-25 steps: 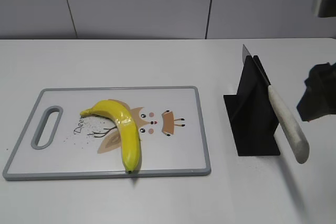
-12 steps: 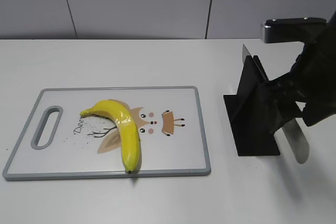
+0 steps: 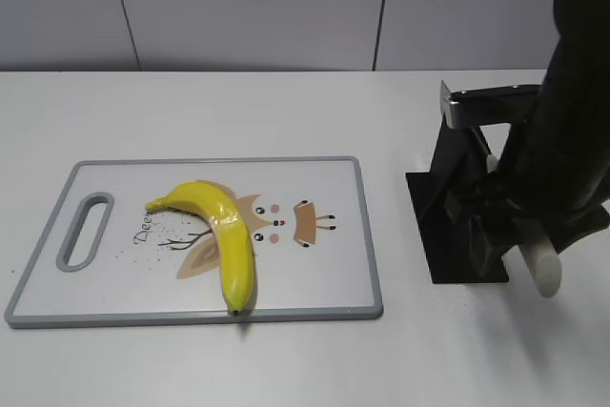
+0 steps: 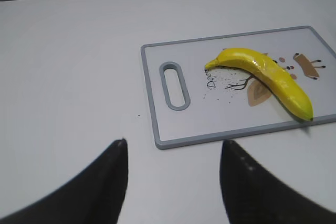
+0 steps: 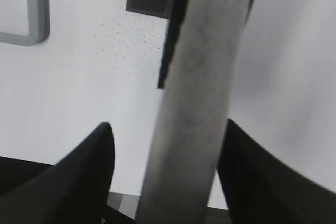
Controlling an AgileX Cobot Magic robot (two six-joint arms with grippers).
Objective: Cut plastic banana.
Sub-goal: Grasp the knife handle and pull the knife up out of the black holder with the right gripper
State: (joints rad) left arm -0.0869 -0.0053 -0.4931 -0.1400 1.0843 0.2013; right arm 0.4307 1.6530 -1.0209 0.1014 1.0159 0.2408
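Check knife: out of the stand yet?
Still in. The knife leans in the black stand; the right pincer is open around its handle.

Right arm (image 3: 562, 159) came down from upper right edge, now over knife stand (image 3: 462, 207), hiding most of knife. Right pincer (image 5: 163, 150) now straddles knife handle (image 5: 197, 93), fingers (image 5: 79, 177) apart either side, not closed. Only handle butt (image 3: 543, 269) visible below arm in exterior view.
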